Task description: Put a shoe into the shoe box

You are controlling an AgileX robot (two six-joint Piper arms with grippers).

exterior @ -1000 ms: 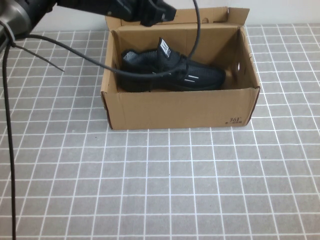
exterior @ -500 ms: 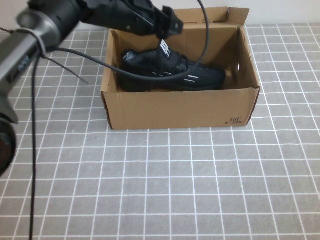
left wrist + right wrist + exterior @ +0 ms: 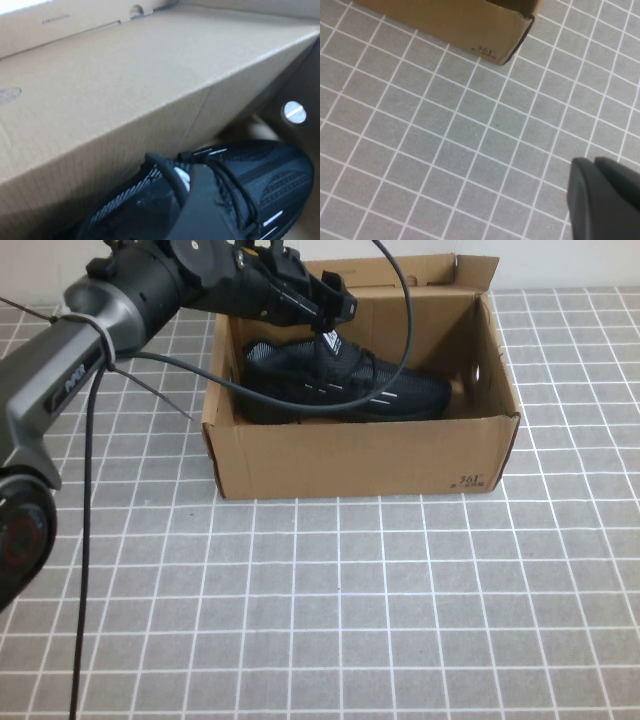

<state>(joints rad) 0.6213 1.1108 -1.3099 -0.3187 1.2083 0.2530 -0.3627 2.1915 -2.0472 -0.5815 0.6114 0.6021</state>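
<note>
A: Where's the shoe [image 3: 340, 385]?

B: Lying inside the box [image 3: 365, 455], upper centre of frame. My left gripper [image 3: 325, 310] hovers over its tongue, jaws apart, holding nothing. The right gripper [image 3: 602, 200] is shut, parked over tiles.

A: Risk?

B: A finger may snag the tongue as I lift.

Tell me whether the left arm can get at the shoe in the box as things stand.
Probably yes. The left end effector hangs open just above the shoe, which lies in the open-topped box with nothing over it. The right end effector is shut, off over the tiled table.
</note>
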